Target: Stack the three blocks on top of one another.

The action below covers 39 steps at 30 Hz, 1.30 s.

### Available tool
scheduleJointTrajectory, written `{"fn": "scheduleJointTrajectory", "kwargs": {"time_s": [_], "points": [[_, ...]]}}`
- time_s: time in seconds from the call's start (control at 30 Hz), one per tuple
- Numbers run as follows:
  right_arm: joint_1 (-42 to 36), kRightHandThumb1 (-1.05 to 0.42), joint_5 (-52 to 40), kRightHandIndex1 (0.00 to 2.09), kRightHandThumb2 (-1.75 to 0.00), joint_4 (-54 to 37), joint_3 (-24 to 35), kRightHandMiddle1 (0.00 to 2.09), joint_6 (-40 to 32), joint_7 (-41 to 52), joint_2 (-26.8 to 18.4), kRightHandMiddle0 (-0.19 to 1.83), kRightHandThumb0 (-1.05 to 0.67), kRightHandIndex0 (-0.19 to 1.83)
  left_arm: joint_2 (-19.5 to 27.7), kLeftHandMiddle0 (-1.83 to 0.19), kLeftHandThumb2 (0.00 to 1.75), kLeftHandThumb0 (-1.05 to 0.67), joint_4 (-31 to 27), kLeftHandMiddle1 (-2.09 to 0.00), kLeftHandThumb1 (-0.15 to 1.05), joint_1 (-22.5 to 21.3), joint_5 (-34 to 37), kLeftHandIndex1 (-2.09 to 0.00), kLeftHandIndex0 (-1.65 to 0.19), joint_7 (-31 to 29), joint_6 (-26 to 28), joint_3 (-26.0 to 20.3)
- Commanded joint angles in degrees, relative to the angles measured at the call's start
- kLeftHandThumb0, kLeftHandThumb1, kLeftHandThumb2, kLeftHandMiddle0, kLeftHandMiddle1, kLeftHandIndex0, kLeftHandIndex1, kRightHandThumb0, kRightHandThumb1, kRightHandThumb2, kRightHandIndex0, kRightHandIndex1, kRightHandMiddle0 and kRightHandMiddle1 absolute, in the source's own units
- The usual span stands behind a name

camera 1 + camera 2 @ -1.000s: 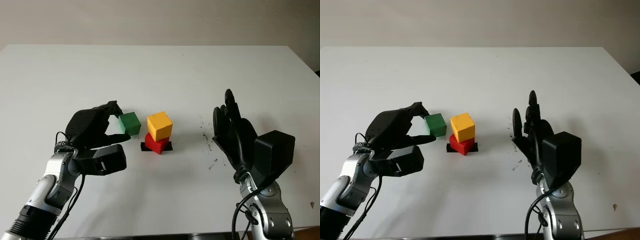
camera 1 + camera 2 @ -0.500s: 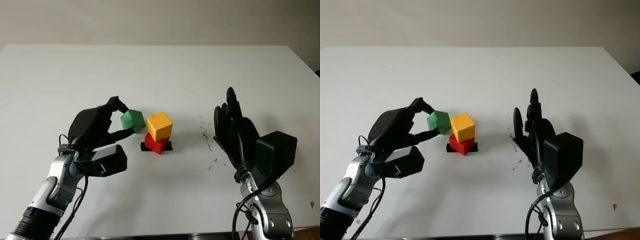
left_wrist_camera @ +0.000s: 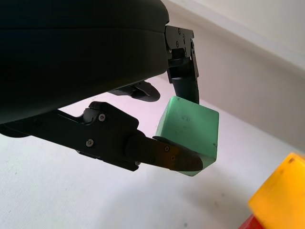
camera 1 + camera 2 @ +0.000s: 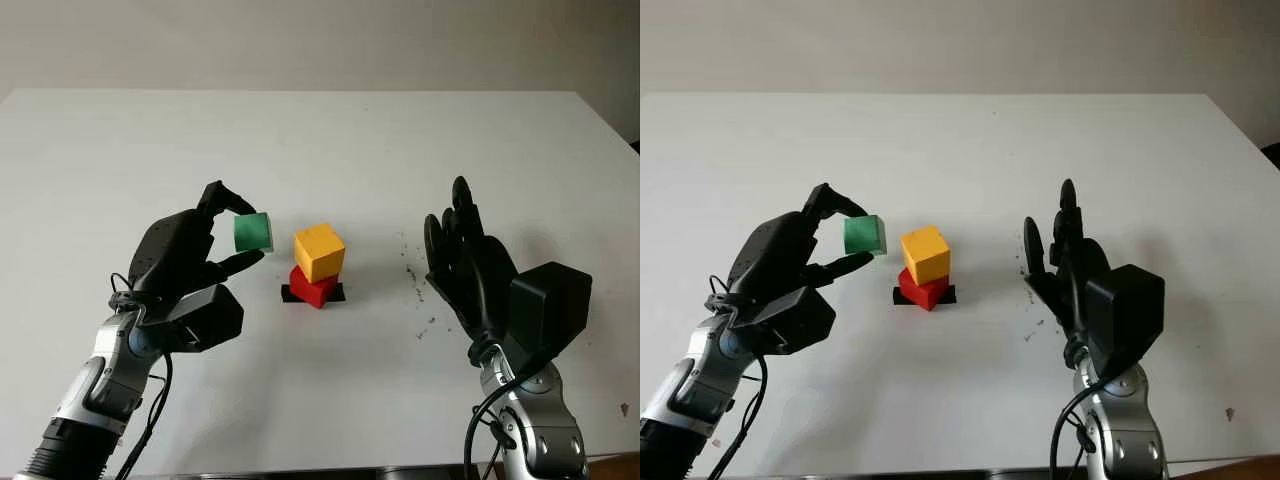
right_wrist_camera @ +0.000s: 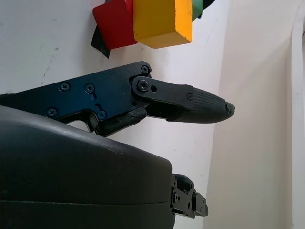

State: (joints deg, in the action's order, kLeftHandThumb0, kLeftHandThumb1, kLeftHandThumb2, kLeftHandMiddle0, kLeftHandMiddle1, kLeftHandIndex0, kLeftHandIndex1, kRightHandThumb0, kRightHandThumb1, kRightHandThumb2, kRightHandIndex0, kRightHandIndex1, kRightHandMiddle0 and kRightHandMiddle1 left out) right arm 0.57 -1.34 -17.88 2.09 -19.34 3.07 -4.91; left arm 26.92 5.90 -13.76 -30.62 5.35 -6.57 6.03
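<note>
Bare table [image 4: 330, 150] around stack, yellow block [image 4: 319, 251] top uncovered

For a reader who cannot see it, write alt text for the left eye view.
The robot's left hand holds a green block above a white table, beside a yellow block stacked on a red block. The right hand is open, right of the stack.

We are seeing our right hand [image 5: 143, 143] open beside the yellow block [image 5: 163, 21] sitting on the red block [image 5: 113, 24].

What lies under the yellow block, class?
The yellow block sits on a red block, which rests on a black patch on the white table. How far the patch extends beneath the red block is hidden.
</note>
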Motion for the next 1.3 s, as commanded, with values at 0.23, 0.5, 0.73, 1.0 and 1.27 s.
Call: {"fn": "scheduleJointTrajectory", "kwargs": {"time_s": [0.23, 0.5, 0.73, 1.0, 1.27], "points": [[0.25, -1.05, 0.79, 0.0, -0.59, -1.04, -0.83, 0.04, -1.7, 0.16, -0.39, -0.19, -0.66, -0.19, 6.91, -0.4, 0.27, -0.39, -1.55, -0.05, 1.05, -7.05, 10.6, -1.57, -0.16, -14.88, -4.46, -4.01], [0.19, -1.05, 0.64, 0.0, -0.59, -0.74, -1.0, 0.05, -0.96, -0.14, 0.34, -0.19, -0.65, -0.19, 11.77, -0.41, 0.18, -0.41, 2.74, -0.05, 1.05, -19.64, 16.33, -1.51, -0.28, -28.0, -5.09, -4.21], [-0.01, -1.05, 0.83, 0.0, -0.59, -0.56, -1.31, 0.05, -0.18, -0.22, 0.56, -0.18, -0.64, -0.19, 12.61, -0.44, 0.18, -0.42, 6.45, -0.07, 1.05, -28.46, 18.11, -1.56, -0.32, -34.87, -6.82, -3.53], [0.24, -1.05, 0.89, 0.0, -0.58, -0.03, -1.65, 0.04, 0.42, -0.17, 0.62, -0.19, -0.64, -0.19, 11.89, -0.42, 0.16, -0.46, 12.23, -0.05, 1.05, -39.08, 21.66, -1.56, -0.32, -46.33, -5.83, -0.71], [0.52, -1.05, 1.3, 0.0, -0.58, 0.92, -2.0, 0.03, 1.9, -0.61, 0.96, -0.18, -0.64, -0.19, 9.81, -0.39, 0.15, -0.44, 17.05, -0.05, 1.05, -45.34, 23.61, -1.27, -0.4, -55.12, -4.87, 2.37]]}}
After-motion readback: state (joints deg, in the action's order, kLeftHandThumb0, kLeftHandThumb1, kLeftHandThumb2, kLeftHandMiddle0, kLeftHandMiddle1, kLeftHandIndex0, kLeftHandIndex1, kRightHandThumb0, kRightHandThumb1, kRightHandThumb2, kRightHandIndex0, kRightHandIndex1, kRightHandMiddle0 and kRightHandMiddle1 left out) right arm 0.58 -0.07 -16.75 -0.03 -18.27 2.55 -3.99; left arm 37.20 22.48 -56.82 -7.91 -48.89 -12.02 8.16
